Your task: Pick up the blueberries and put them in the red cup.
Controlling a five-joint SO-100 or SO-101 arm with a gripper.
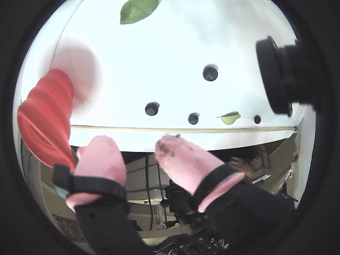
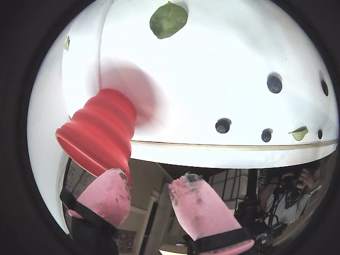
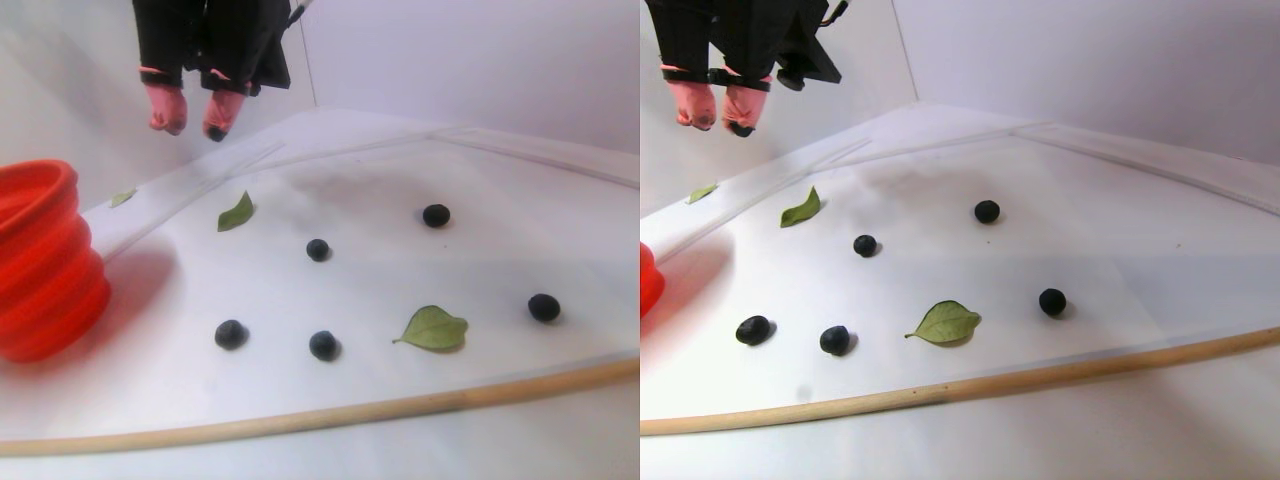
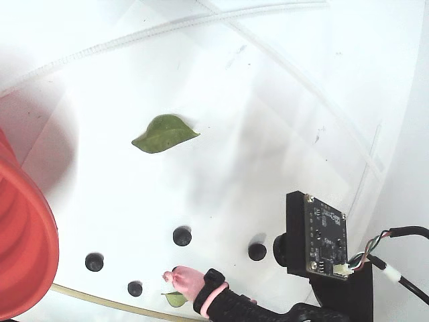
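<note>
Several blueberries lie scattered on the white board, among them one (image 3: pixel 318 249) mid-board, one (image 1: pixel 152 108) nearest my fingers and one (image 2: pixel 223 125) near the wooden edge; another (image 4: pixel 181 235) shows in the fixed view. The red cup (image 3: pixel 40 260) stands at the board's left side, also seen as the red cup (image 2: pixel 101 133) and the red cup (image 1: pixel 48 119) in both wrist views. My gripper (image 3: pixel 190 128) hangs high above the board's far left, away from the berries. The gripper (image 1: pixel 135 146) is open, and between its pink, stained fingertips (image 2: pixel 186 188) there is nothing.
Green leaves lie among the berries: one (image 3: pixel 432 328) near the front, one (image 3: pixel 236 213) further back. A wooden strip (image 3: pixel 400 405) borders the board's front edge. A black camera module (image 4: pixel 322 241) rides beside the gripper. White walls rise behind the board.
</note>
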